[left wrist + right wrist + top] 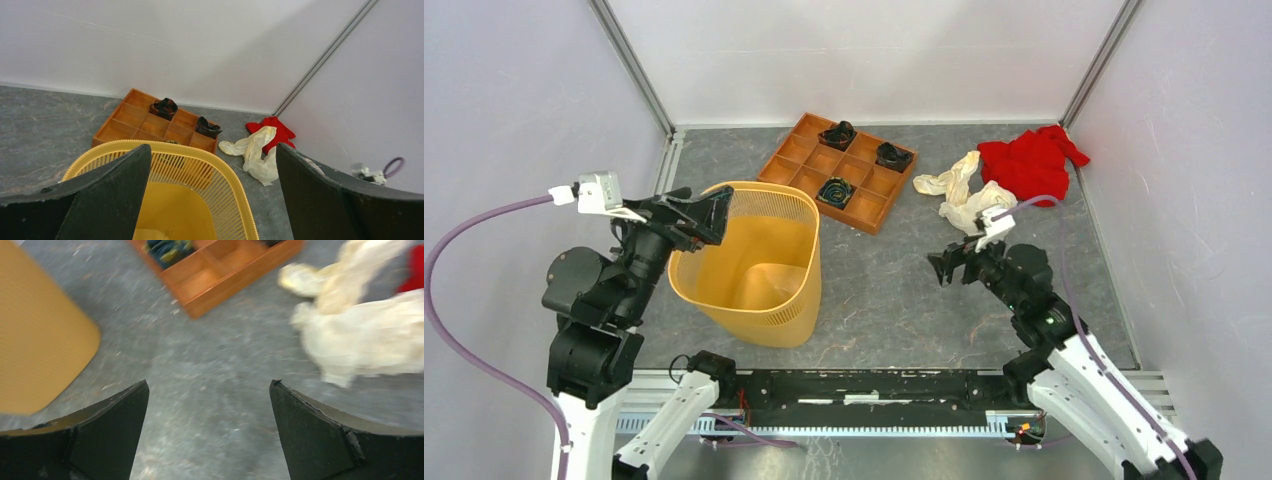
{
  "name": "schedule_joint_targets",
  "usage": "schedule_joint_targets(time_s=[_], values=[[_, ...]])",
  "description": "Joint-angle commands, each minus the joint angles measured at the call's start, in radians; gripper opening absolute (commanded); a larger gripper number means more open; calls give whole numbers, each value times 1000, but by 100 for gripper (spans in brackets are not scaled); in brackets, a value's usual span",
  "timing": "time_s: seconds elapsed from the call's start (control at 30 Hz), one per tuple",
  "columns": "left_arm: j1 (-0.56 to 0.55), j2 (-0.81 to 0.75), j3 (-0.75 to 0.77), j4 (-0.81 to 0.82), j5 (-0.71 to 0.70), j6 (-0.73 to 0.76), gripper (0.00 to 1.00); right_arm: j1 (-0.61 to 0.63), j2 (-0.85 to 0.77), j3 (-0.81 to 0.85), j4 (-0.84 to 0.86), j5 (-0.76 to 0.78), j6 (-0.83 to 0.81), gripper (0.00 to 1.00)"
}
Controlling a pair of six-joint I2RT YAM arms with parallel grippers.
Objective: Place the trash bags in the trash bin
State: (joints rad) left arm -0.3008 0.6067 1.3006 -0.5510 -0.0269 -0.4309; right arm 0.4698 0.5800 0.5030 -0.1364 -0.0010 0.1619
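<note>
your left gripper [712,215] spread wide, empty, up at the yellow trash bin [769,320] rim, your right gripper [951,266] wide open too, nothing in it, near the crumpled trash bags [964,195], bags on the table between wooden tray [809,155] and red cloth [1029,160], not binned yet

The trash bin [764,320] stands on the table [894,290], left of centre. The compartmented tray [879,222] lies behind it, to the right, with three bundles [837,133] in separate compartments. The trash bags [964,195] lie right of the tray, just beside the cloth [1029,165] at far right.
</note>
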Motion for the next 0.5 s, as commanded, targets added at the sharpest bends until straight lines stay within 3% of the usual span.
schedule_joint_targets(time_s=[0.0, 0.27, 0.47], values=[[-6, 12, -21, -19, 35, 39, 100, 59, 102, -45, 154, -258, 87, 98], [-7, 8, -36, -43, 28, 62, 100, 492, 365, -93, 444, -172, 224, 98], [-7, -14, -31, -69, -13, 86, 100, 710, 564, -89, 669, -11, 355, 98]])
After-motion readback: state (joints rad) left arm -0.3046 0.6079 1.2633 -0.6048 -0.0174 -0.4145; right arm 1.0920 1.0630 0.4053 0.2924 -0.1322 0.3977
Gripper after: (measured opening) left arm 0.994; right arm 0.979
